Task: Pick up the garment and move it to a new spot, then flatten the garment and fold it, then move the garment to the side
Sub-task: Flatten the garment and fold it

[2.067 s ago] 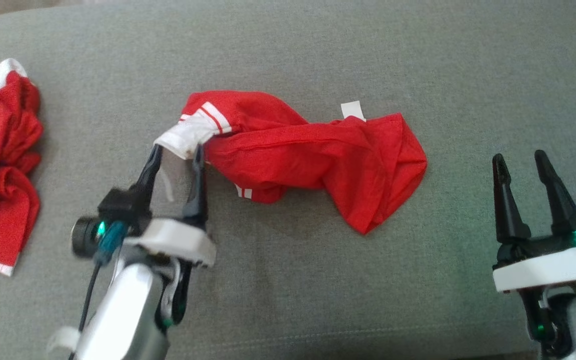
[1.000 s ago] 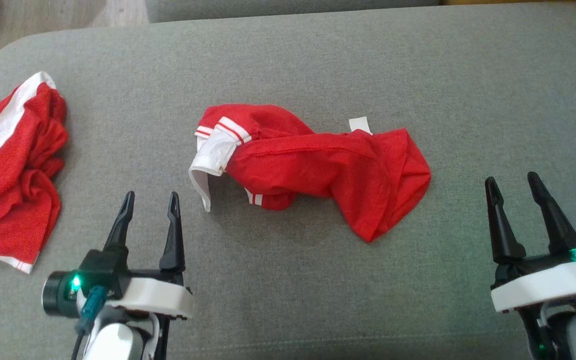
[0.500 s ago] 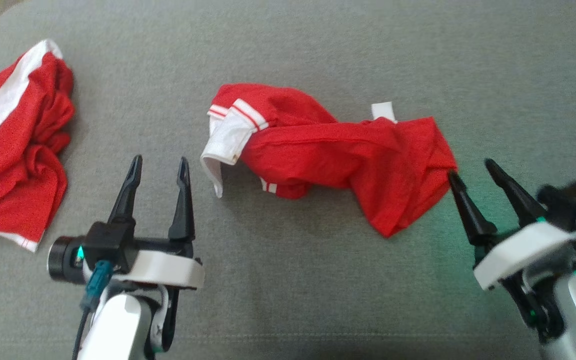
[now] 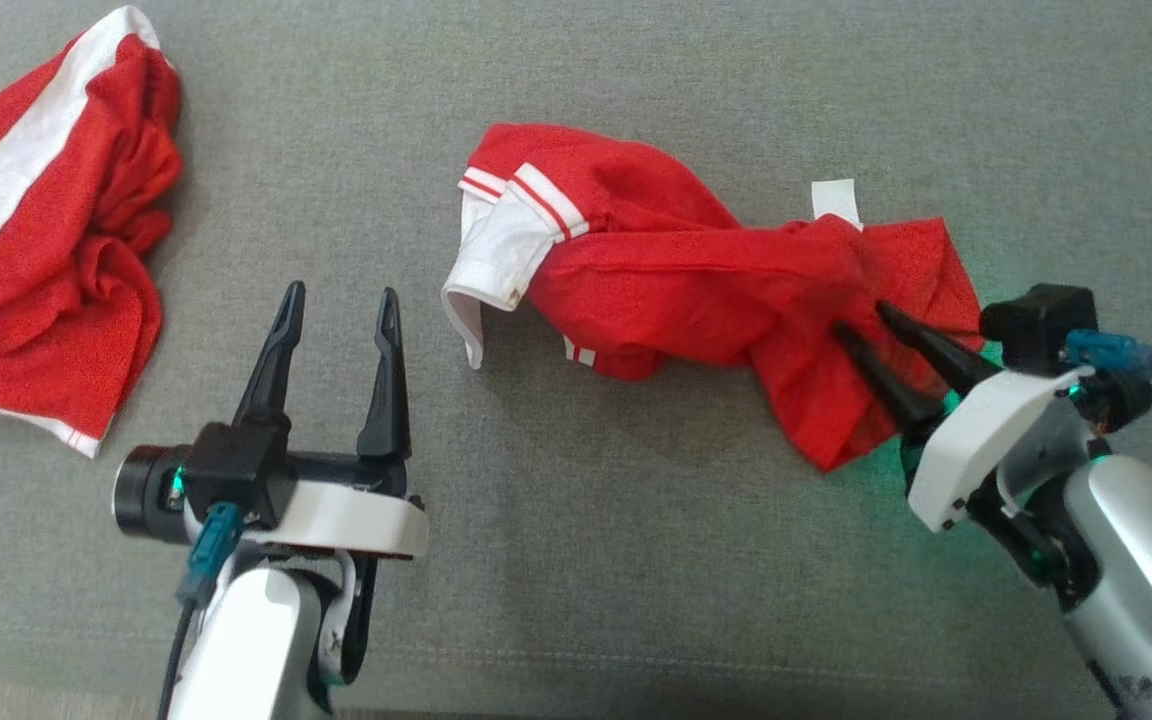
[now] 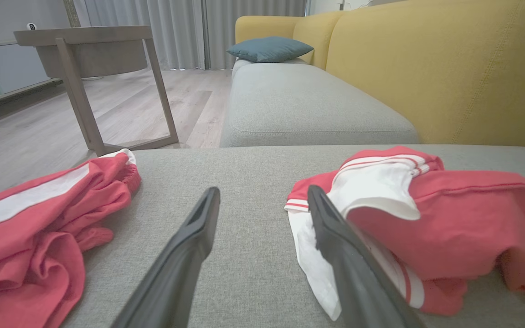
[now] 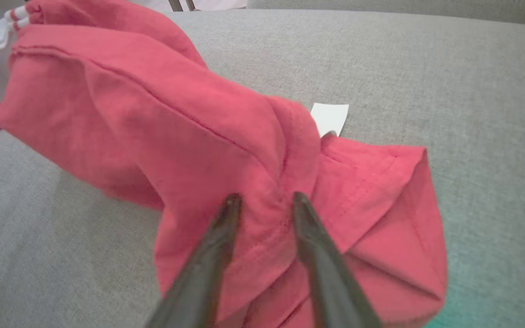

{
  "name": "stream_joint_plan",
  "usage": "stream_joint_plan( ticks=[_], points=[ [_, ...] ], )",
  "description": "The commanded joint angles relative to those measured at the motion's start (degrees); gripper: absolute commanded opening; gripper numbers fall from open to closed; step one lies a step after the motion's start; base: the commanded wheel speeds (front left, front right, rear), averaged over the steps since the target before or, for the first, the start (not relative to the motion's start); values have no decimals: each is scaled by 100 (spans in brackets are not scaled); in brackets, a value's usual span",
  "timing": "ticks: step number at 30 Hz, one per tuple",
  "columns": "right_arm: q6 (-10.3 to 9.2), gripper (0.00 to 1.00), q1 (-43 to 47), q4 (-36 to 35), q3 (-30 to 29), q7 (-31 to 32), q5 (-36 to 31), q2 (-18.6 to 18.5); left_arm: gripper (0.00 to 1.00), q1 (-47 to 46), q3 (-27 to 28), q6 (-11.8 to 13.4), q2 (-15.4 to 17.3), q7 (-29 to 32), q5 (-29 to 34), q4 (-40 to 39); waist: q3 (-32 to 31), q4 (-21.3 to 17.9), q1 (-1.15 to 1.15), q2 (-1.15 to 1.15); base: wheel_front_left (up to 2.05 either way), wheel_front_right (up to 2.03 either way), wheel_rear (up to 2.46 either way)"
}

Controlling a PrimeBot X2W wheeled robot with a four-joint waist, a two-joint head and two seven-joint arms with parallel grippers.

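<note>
The red garment (image 4: 696, 290) lies crumpled at the middle of the grey sofa cushion (image 4: 576, 560), its white trim toward 9 o'clock. At 4 o'clock the right pincer (image 4: 858, 317) straddles a ridge of its cloth, fingers narrowly apart; whether it grips cannot be told. The left pincer (image 4: 341, 290), at 7 o'clock, gapes wide, clear of the garment.

The red garment (image 4: 696, 280), white-trimmed at its left end, is laid crumpled and twisted on the middle of the grey cushion (image 4: 636, 560), a white label (image 4: 835, 200) at its far edge.
</note>
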Motion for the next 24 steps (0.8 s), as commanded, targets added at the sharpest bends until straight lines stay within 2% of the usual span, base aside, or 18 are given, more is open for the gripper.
stream_joint_plan(
  ticks=[1,5,10,14,19,24],
  points=[
    [43,0,-105,-169,76,-144,58,-175,100,-220,225,-37,32,-70,57,-198,13,3,0,0,0,0,0],
    [43,0,-227,-297,-25,-517,-37,-366,100,-222,275,-49,6,-70,89,-199,15,-19,0,0,0,0,0],
    [43,0,-393,-529,-458,-1127,-539,-553,100,-206,335,-60,-16,-70,108,-198,-31,-99,0,0,0,0,0],
    [43,0,-390,-795,-750,-1682,-1342,-725,100,-180,367,-98,-36,-70,117,-173,-105,-176,0,0,0,0,0],
    [43,0,280,-1174,-300,-1725,-2016,-1048,100,-139,406,-138,-60,-70,121,-159,-178,-230,0,0,0,0,0],
    [43,0,1141,-1355,427,-1287,-1914,-1262,100,-94,465,-171,-72,-70,126,-147,-227,-287,0,0,0,0,0]
  ],
)
